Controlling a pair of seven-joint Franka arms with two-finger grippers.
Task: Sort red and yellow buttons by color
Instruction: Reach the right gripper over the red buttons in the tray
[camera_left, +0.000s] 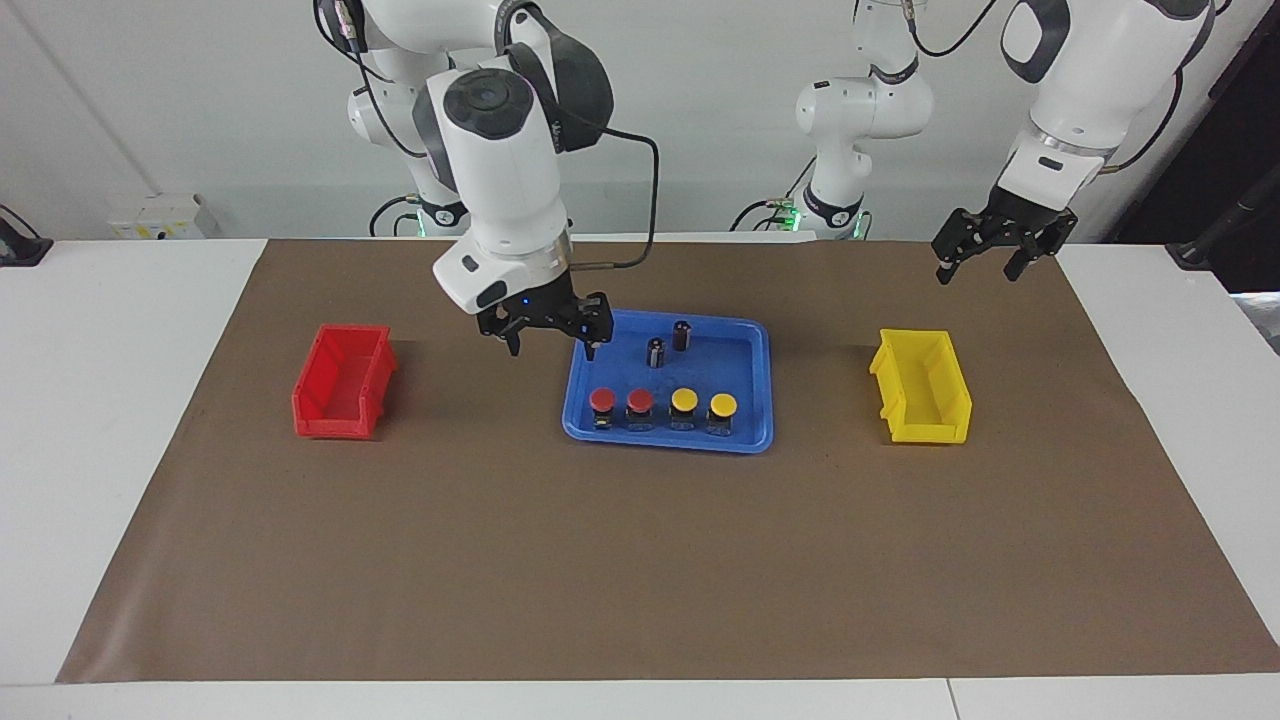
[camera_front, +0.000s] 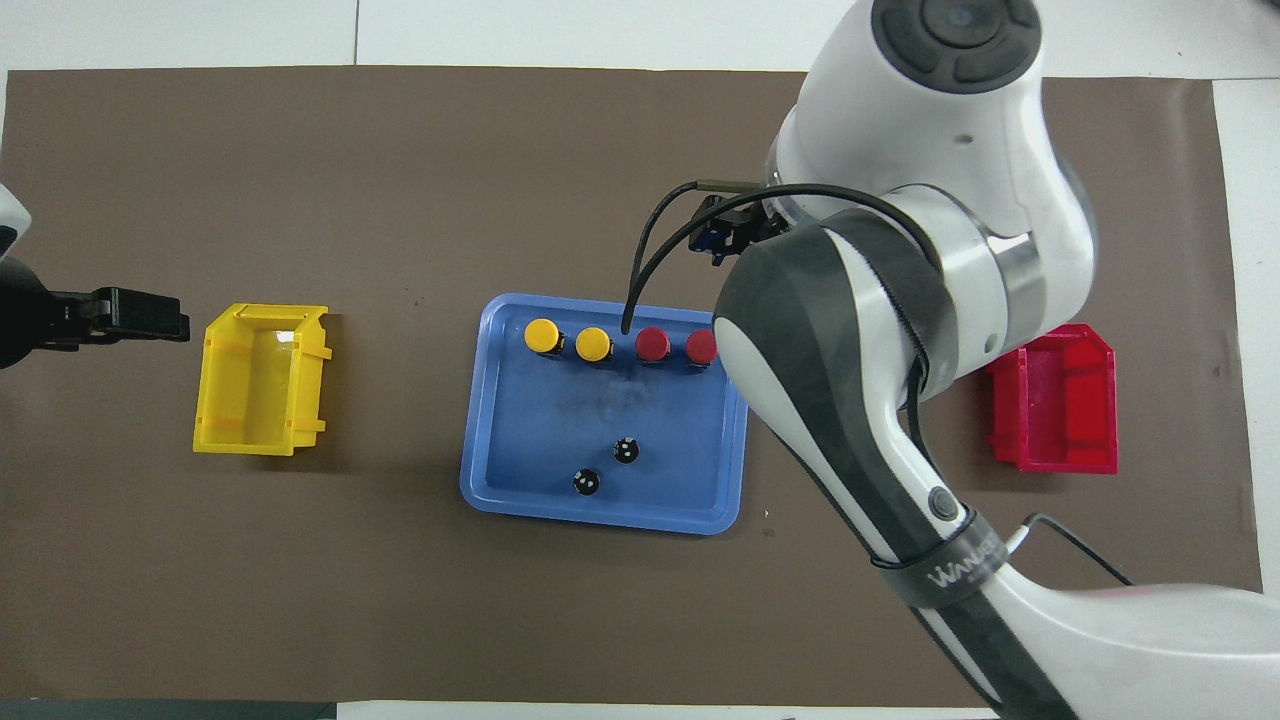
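Observation:
Two red buttons (camera_left: 602, 400) (camera_left: 640, 401) and two yellow buttons (camera_left: 684, 399) (camera_left: 723, 405) stand in a row in the blue tray (camera_left: 745, 345), along its edge farthest from the robots. In the overhead view the yellow buttons (camera_front: 541, 335) (camera_front: 592, 344) and red buttons (camera_front: 653, 344) (camera_front: 701, 346) show in the same row. My right gripper (camera_left: 552, 338) is open and empty, raised over the tray's corner toward the right arm's end. My left gripper (camera_left: 982, 266) is open and empty, in the air beside the yellow bin (camera_left: 925, 385).
A red bin (camera_left: 343, 385) stands toward the right arm's end of the brown mat, and the yellow bin toward the left arm's end. Two small dark cylinders (camera_left: 656, 352) (camera_left: 681, 334) stand in the tray nearer to the robots than the buttons.

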